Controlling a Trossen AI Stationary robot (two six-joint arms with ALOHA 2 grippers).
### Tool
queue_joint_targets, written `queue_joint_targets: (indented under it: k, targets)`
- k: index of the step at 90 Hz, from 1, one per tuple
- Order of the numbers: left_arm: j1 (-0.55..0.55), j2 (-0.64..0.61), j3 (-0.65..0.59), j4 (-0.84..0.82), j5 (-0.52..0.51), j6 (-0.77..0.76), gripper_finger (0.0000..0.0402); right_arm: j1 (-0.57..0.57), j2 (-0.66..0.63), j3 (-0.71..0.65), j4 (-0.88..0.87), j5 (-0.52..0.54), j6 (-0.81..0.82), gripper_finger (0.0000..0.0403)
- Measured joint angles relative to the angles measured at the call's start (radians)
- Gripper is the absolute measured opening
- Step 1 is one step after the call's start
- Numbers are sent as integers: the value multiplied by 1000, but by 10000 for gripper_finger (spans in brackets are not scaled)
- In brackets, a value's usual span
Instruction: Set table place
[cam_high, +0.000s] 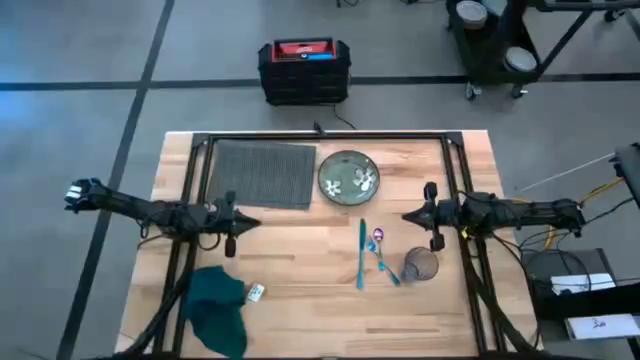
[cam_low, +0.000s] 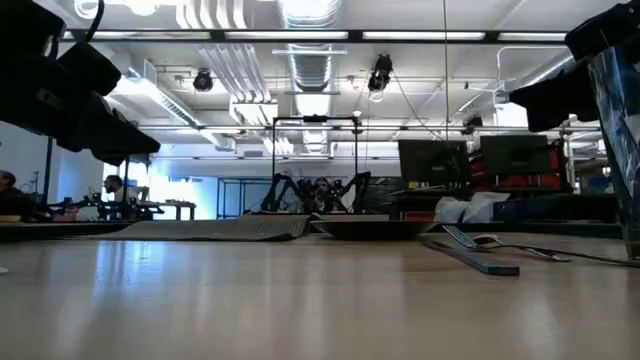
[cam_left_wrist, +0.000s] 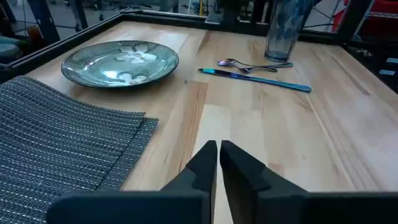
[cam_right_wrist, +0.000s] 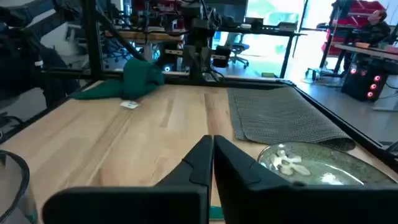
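Note:
The dark grey ribbed placemat (cam_high: 262, 174) lies flat on the light-wood table (cam_high: 300, 260) at the far left. A green plate with white flowers (cam_high: 348, 177) rests on the wood just right of it. Blue-handled cutlery (cam_high: 366, 255) and a spoon (cam_high: 380, 247) lie near the middle, beside a clear tumbler (cam_high: 421, 265). A dark green napkin (cam_high: 217, 308) lies crumpled at the near left. My left gripper (cam_high: 256, 223) hovers shut over bare wood near the placemat's near right corner (cam_left_wrist: 147, 121). My right gripper (cam_high: 406, 215) hovers shut near the plate (cam_right_wrist: 314, 163).
A small white tag (cam_high: 255, 292) lies beside the napkin. A black frame rail (cam_high: 320, 137) runs along the far edge. Bare wood (cam_high: 300, 250) stretches between the two grippers. A black and red case (cam_high: 304, 70) stands on the floor beyond the table.

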Motion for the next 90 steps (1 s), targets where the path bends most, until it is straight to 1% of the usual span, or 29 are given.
queue_joint_targets:
  k: [32,38,46,57,65,68,72,76,80,85,90]
  targets:
    - [0,0,0,2,-1,3,9,0,0,0,0,0,0,0]
    - [0,0,0,35,-33,20,9,0,0,0,0,0,0,0]
    - [1,2,0,143,-72,20,9,0,0,0,0,0,0,0]
    - [1,3,0,397,-79,25,9,0,0,0,1,1,-3,0]
    - [3,9,0,582,-82,81,9,0,0,-1,17,9,-9,0]
    - [3,12,0,631,-81,99,9,0,0,-1,32,2,21,0]
    - [3,15,3,682,-69,107,9,0,0,-1,62,-6,112,0]
    - [3,22,26,662,-42,109,8,0,0,-1,87,-9,229,0]
    - [3,32,64,574,-15,109,5,0,0,-1,106,0,335,0]
    - [3,62,147,407,4,98,2,0,0,-1,137,29,398,0]
    - [2,110,261,193,7,61,1,0,-1,-1,156,45,442,0]
